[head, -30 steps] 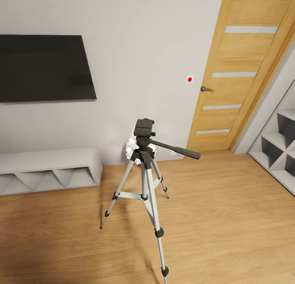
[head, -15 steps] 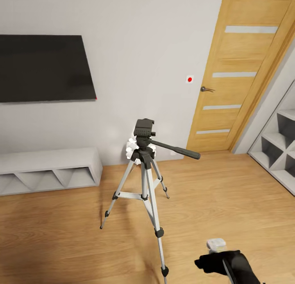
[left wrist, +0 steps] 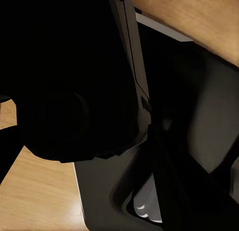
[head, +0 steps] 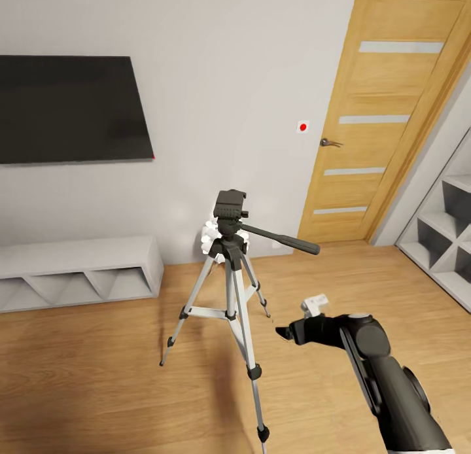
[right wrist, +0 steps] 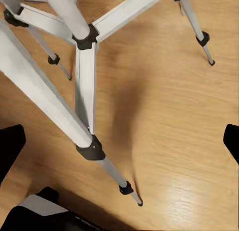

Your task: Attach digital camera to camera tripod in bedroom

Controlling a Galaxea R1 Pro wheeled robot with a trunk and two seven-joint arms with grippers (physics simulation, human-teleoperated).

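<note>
Camera tripod (head: pixel 230 271) head bare on the floor (head: pixel 327 277), nothing mounted; right end effector (head: pixel 286 332) beside its legs, wide open, empty; left state unclear

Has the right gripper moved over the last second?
Yes. The right gripper has come into the head view and risen up and leftward, now beside the tripod legs, which stayed put.

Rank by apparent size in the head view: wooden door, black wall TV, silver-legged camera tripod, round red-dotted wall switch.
1. Wooden door
2. Black wall TV, clearly smaller than the door
3. Silver-legged camera tripod, nearer the camera, so unsure
4. Round red-dotted wall switch
</note>
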